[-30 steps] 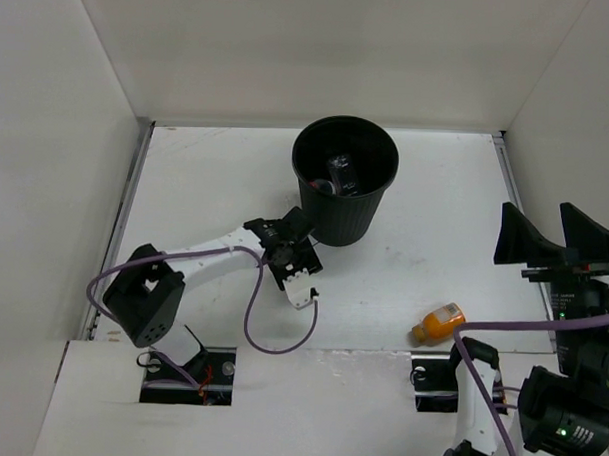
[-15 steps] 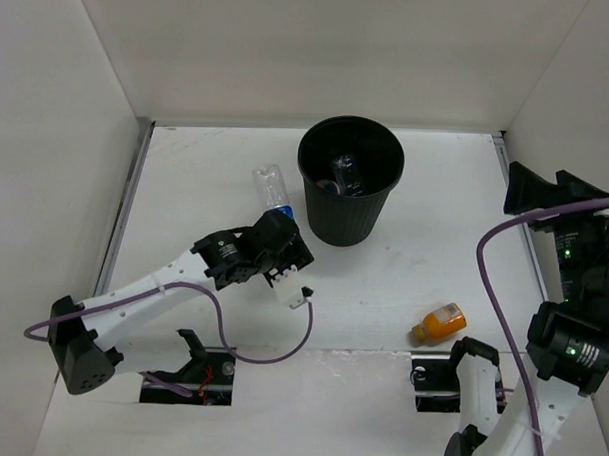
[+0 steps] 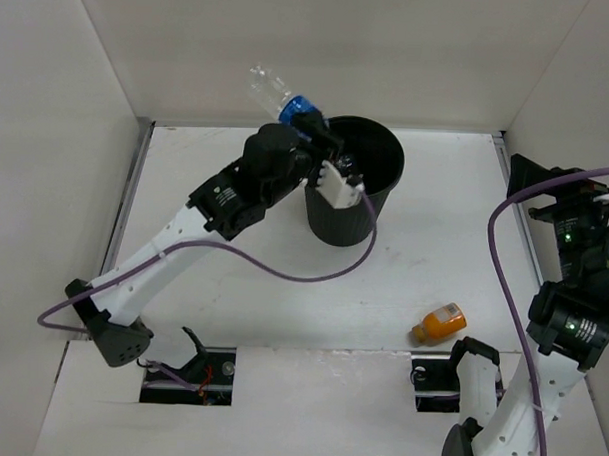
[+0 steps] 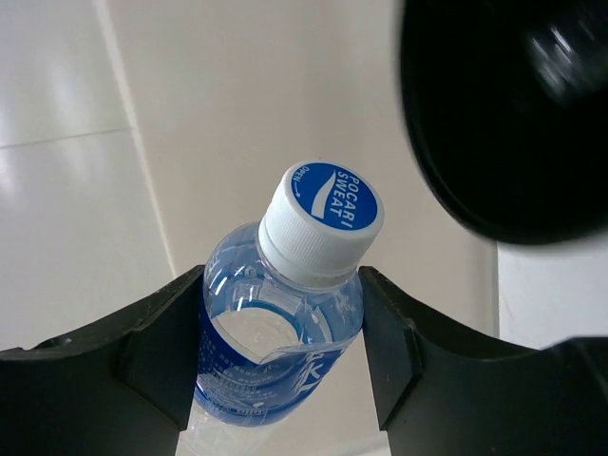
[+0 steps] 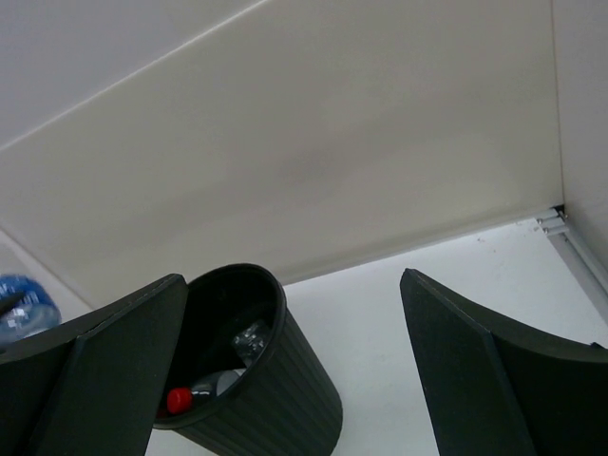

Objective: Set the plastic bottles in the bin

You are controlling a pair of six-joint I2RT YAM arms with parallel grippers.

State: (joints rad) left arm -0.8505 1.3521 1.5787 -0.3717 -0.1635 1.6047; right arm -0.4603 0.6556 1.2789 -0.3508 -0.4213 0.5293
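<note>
My left gripper point(image 3: 306, 123) is shut on the clear bottle with the blue label point(image 3: 279, 95) and holds it high, just left of the black bin's point(image 3: 340, 224) rim. In the left wrist view the fingers clamp the bottle point(image 4: 285, 313) below its white and blue cap, with the bin point(image 4: 513, 123) blurred at the upper right. The bin point(image 5: 285, 408) holds a red-capped bottle point(image 5: 180, 399) and a clear bottle point(image 5: 249, 340). The stubby orange bottle point(image 3: 439, 323) lies on the table at the front right. My right gripper point(image 3: 566, 192) is open and empty, raised at the right edge.
White walls enclose the table on the left, back and right. The left arm's purple cable point(image 3: 313, 273) loops over the table in front of the bin. The arm bases sit in cut-outs at the near edge.
My left gripper has lifted the blue-label bottle from the table left of the bin up to beside the bin's rim. The right arm has shifted slightly.
</note>
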